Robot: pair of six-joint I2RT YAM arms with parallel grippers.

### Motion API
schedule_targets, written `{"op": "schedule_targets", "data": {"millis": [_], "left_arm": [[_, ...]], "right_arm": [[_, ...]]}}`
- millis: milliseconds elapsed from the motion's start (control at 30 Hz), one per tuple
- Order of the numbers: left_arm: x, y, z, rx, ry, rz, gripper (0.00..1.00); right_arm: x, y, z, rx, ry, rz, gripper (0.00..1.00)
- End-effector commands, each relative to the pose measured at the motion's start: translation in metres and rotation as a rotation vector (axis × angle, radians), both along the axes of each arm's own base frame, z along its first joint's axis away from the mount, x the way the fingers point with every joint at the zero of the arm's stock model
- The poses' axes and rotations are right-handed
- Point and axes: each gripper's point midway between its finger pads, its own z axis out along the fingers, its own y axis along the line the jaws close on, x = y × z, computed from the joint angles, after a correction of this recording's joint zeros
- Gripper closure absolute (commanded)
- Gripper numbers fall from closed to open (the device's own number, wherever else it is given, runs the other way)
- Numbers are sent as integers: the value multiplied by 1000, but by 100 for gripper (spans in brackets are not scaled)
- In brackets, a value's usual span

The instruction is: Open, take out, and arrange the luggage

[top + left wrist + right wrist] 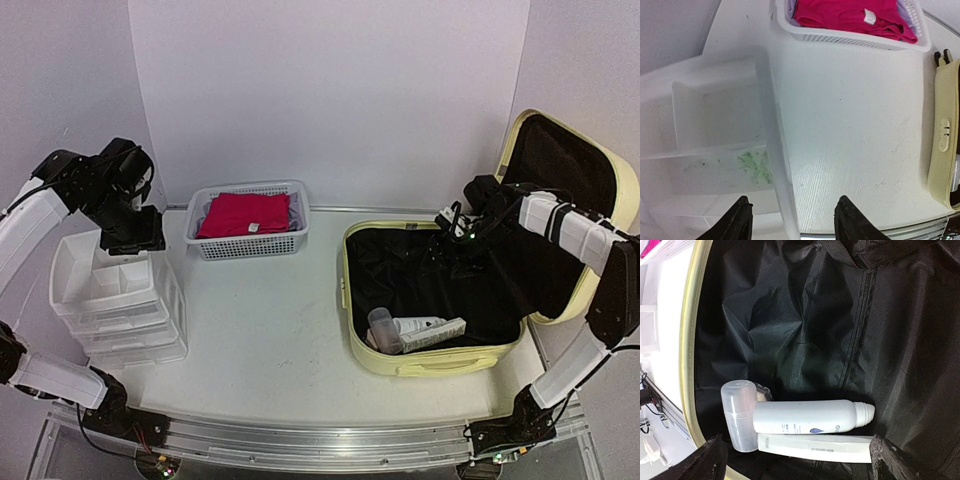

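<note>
The pale yellow luggage (437,362) lies open at the right, its lid (612,170) standing up. On its black lining (805,325) near the front wall lie a white bottle (810,417), a clear capped container (739,415) and a long white box (815,447). They also show in the top view: bottle (420,324), container (383,327), box (435,335). My right gripper (462,255) hovers open over the lining, its jaws wide either side of these items (796,460). My left gripper (130,238) is open and empty above the drawer organizer; in its wrist view (792,220) it straddles the organizer's edge.
A white plastic drawer organizer (115,300) stands at the left, its top tray (715,125) stained green. A white mesh basket (250,240) with folded red cloth (245,214) sits at the back centre. The suitcase's yellow side (945,145) shows at the right of the left wrist view.
</note>
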Motion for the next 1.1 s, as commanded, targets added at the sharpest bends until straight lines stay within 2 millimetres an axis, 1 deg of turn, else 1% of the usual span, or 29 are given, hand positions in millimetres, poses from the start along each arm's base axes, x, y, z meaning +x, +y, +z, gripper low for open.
{"op": "schedule_targets", "data": {"millis": [0, 100, 200, 267, 367, 433, 600, 733, 800, 867, 933, 1000, 1067], "left_arm": [[-13, 19, -16, 60, 68, 90, 48], [-8, 18, -25, 86, 94, 91, 55], [2, 8, -31, 64, 99, 79, 60], [9, -5, -34, 8, 98, 64, 63], [17, -39, -34, -146, 108, 6, 68], [22, -55, -32, -207, 101, -26, 69], [33, -78, -25, -225, 83, -90, 69], [43, -102, -20, -268, 68, -146, 70], [50, -115, -14, -287, 46, -175, 70], [58, -133, -7, -323, 21, -214, 70], [66, -156, 1, -382, 4, -255, 70], [71, -186, 6, -435, -6, -318, 70], [72, -211, 8, -445, -9, -392, 69]], "right_arm": [[2, 3, 21, 22, -91, 19, 2], [0, 3, 20, 29, -85, 18, 2], [0, 4, 22, 38, -89, 12, 2], [-1, 3, 23, 40, -94, 8, 2], [-4, 2, 26, 38, -102, 3, 2], [-6, 1, 25, 36, -101, -1, 2], [-9, -1, 24, 36, -97, -7, 2], [-10, -1, 26, 36, -105, -12, 2], [-11, -1, 26, 37, -104, -13, 2], [-11, -1, 25, 41, -98, -15, 2], [-10, 1, 24, 49, -93, -17, 2], [-10, 2, 25, 59, -90, -20, 2], [-9, 5, 27, 71, -90, -21, 2]]}}
